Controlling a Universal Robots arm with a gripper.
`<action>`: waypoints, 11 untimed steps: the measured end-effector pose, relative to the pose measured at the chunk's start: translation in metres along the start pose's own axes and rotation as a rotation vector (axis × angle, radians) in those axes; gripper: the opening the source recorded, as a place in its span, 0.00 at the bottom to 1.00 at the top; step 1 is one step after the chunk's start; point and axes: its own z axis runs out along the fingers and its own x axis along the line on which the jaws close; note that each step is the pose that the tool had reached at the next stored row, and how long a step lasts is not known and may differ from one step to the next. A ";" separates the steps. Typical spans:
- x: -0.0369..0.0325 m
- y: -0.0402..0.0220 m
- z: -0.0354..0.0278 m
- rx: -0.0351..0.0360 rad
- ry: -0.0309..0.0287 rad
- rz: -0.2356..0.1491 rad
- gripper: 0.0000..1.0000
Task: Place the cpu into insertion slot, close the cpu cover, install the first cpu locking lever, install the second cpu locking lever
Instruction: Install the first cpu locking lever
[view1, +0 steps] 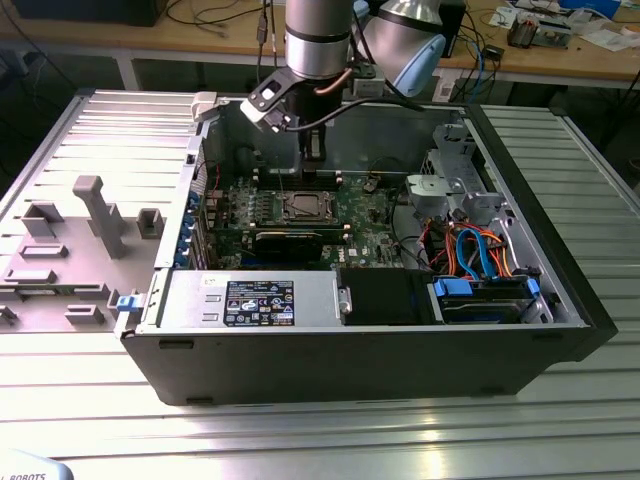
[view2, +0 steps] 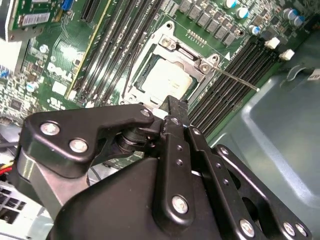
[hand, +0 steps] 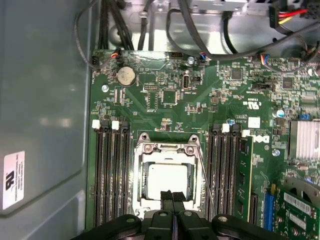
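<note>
Exterior view: open computer case (view1: 560, 270) lies on the ribbed metal worktop (view1: 400, 430), with a grey fixture (view1: 95, 215) outside the case on the exterior view's left. The arm reaches down into the case and the end effector (view1: 313, 152) hangs just above the green motherboard (view1: 375, 225), close over the insertion slot (view1: 287, 207). The power supply (view1: 250, 300) sits along the near case wall, and blue and orange cables (view1: 480, 250) are on the exterior view's right. Second wrist view: the cpu (view2: 167, 80) sits seated in the slot with its silvery top showing. The cpu cover (view2: 148, 56) is folded flat over it, framing it through the window. A thin locking lever (view2: 232, 77) sticks out from the socket corner across the black memory slots (view2: 225, 95), not tucked in. The fingertips (view2: 171, 106) are pressed together with nothing between them, just off the socket edge. First wrist view: the cpu (hand: 167, 177) lies inside the cover (hand: 167, 148), and the end effector (hand: 172, 196) is closed, with its tips over the socket's near rim. The lever (hand: 206, 185) slants away from the socket side towards the memory slots. A coin battery (hand: 126, 75) sits further up the board, and a heatsink (hand: 304, 140) is at the board's edge.
</note>
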 end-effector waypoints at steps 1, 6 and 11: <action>0.0000 0.0000 0.0000 -0.0001 0.0000 -0.028 0.11; 0.0000 0.0000 0.0000 -0.0005 0.0000 -0.120 0.11; 0.0000 -0.0001 0.0000 -0.0007 0.0001 -0.187 0.11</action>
